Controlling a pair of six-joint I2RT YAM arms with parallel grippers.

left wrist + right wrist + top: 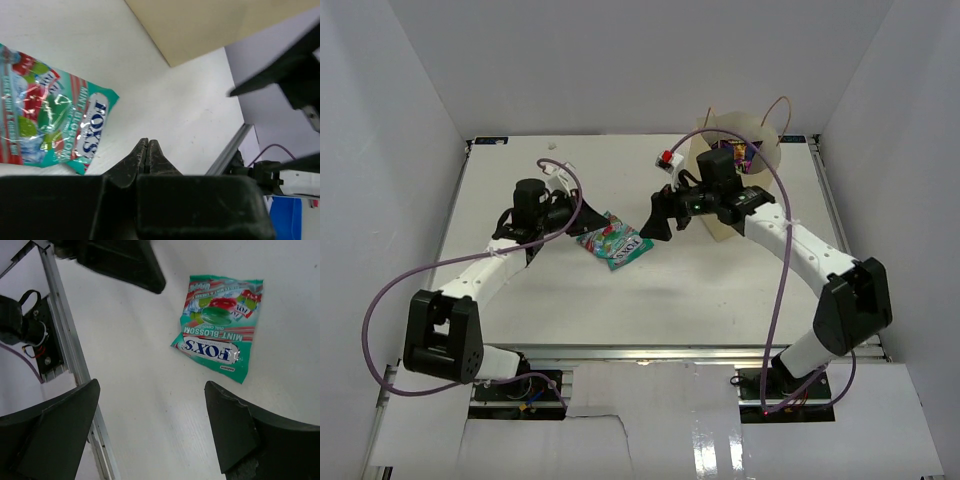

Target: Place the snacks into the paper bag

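One of the snacks, a teal mint-candy pouch (613,241), lies flat on the white table between my two grippers. My left gripper (576,222) sits just left of it, shut with nothing between its fingers (148,142); the pouch (50,125) lies off to its left side in the left wrist view. My right gripper (652,225) hovers to the right of the pouch with its jaws wide open (151,390) and empty; the pouch (220,335) lies ahead of them. The paper bag (720,135) stands at the back right behind the right arm, with a purple packet (746,152) showing inside.
A small red and white part of my right gripper (667,160) sits just left of the bag. White walls close in the table on three sides. An aluminium rail (70,355) runs along the table's edge. The bag's beige side (225,25) fills the top of the left wrist view.
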